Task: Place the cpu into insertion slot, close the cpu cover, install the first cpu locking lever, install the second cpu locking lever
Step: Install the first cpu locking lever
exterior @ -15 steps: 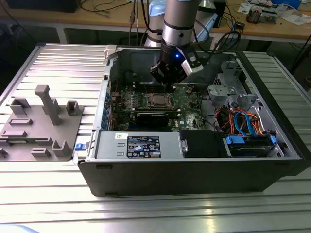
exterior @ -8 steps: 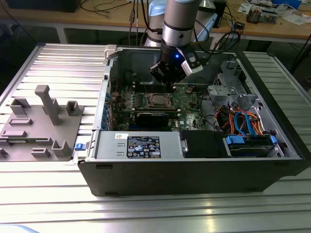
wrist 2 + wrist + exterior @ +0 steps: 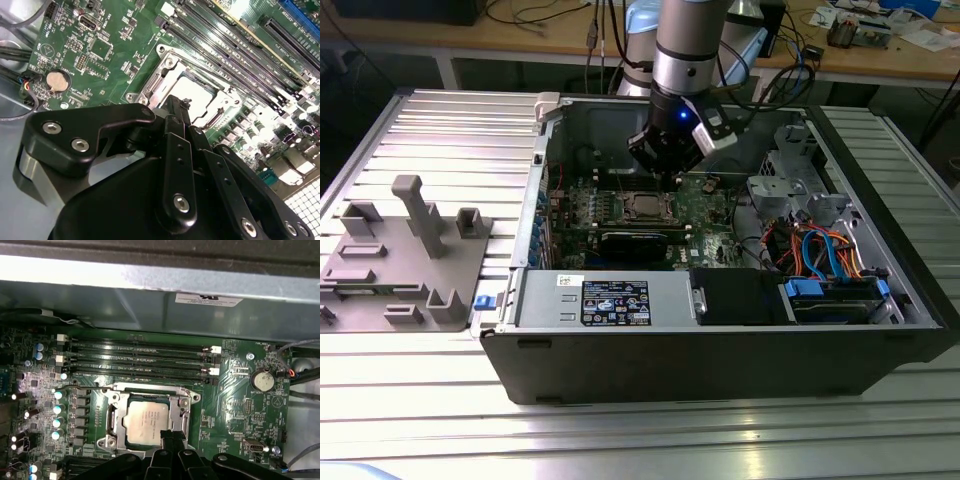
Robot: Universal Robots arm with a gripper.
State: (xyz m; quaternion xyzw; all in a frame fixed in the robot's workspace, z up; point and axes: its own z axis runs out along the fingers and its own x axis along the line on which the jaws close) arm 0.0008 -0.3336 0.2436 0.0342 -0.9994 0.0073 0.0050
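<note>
1. My jaws (image 3: 170, 436) hung just above the near edge of the cpu (image 3: 147, 423), pressed narrow, fingertips together, with nothing between them.
2. The cpu lay flat in the insertion slot (image 3: 150, 421) on the green motherboard (image 3: 235, 405), inside the open computer case (image 3: 720, 350) on the bench (image 3: 410, 400). In the exterior view it showed as a dull silver square (image 3: 647, 206) below my wrist.
3. The cpu cover (image 3: 116, 416) appeared to lie down around the chip, its window framing the metal top; I could not tell whether either locking lever was latched.
4. I judged the chip light, stiff and fragile underneath; its edges would be the only safe hold, never a push on the top at a tilt. The cover looked thin, springy sheet metal, best pressed on its frame.
5. Faint print sat on the chip's lid, and white and blue labels on the case wall and the power supply (image 3: 610, 300); I leave that writing unread.
</note>
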